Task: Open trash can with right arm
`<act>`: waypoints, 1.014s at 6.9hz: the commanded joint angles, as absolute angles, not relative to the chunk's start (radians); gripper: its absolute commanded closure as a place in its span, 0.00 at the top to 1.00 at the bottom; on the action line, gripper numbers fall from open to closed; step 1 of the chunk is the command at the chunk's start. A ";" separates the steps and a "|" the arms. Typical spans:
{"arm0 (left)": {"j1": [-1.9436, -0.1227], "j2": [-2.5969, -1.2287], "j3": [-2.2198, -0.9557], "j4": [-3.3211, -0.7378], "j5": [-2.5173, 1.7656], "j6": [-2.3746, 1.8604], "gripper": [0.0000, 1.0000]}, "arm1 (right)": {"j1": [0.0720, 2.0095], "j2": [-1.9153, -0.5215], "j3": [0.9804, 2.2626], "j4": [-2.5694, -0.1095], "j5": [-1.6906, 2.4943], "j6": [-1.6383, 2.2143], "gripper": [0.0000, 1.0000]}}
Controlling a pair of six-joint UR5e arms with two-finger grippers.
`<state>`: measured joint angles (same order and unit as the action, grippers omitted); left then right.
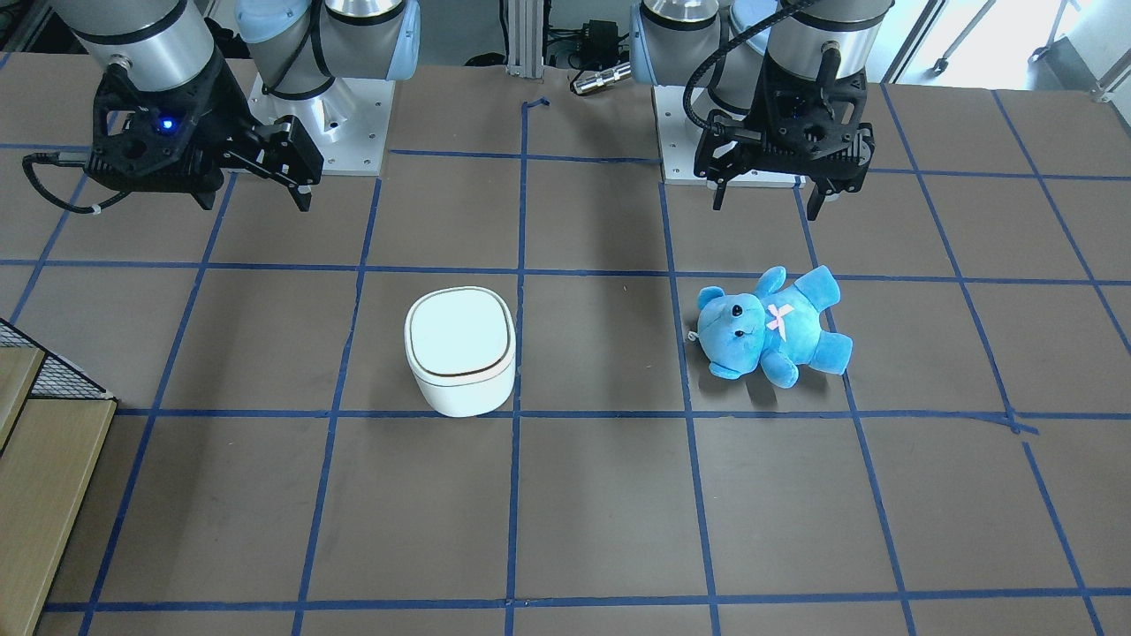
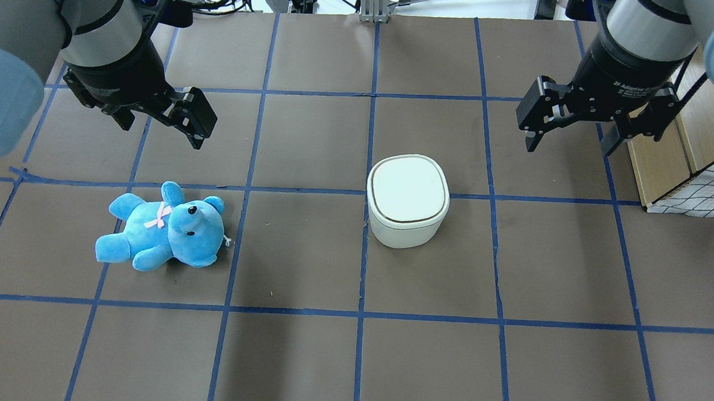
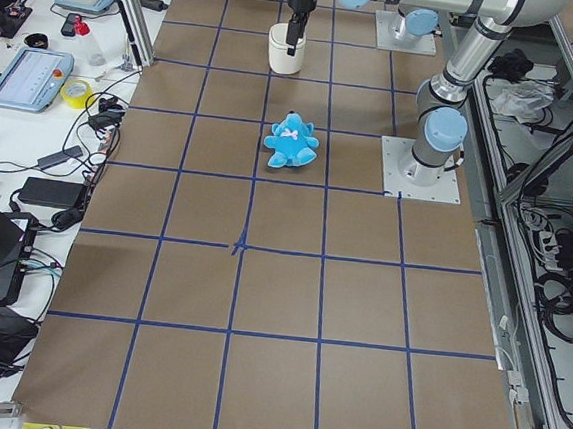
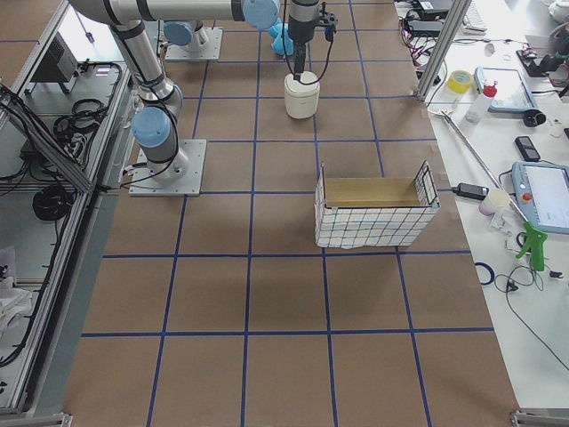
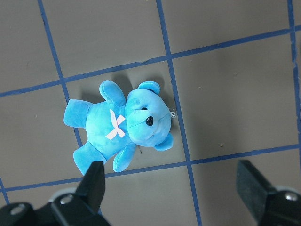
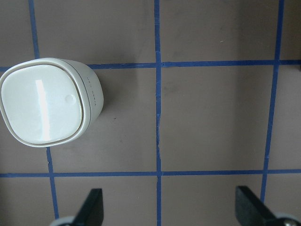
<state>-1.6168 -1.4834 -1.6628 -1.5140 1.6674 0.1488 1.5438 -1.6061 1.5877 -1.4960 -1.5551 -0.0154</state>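
The white trash can (image 1: 459,349) stands with its lid shut near the table's middle; it also shows in the overhead view (image 2: 407,195) and at the left of the right wrist view (image 6: 44,108). My right gripper (image 2: 570,144), the one with the blue light (image 1: 256,201), hangs open and empty above the table, beside and behind the can and apart from it. Its fingertips (image 6: 94,200) frame bare table. My left gripper (image 2: 162,131) is open and empty above the blue plush bear (image 2: 163,233), which lies on its back (image 5: 120,127).
A wire-mesh box with a cardboard lining (image 4: 373,213) (image 2: 709,183) stands at the table's right end, just outboard of my right gripper. Blue tape lines grid the brown table. Cables and tools lie beyond the far edge.
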 commanded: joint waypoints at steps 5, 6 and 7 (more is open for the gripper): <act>-1.617 -1.483 -1.663 -1.514 1.667 0.149 1.00 | 1.545 -1.606 1.588 -1.508 -1.552 -0.017 1.00; -1.617 -1.483 -1.663 -1.514 1.667 0.149 1.00 | 1.543 -1.606 1.588 -1.511 -1.552 -0.017 1.00; -1.617 -1.483 -1.663 -1.514 1.667 0.149 1.00 | 1.545 -1.606 1.588 -1.512 -1.554 -0.017 1.00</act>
<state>-1.6168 -1.4833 -1.6628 -1.5140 1.6674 0.1488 1.5438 -1.6061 1.5875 -1.5100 -1.5536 -0.0167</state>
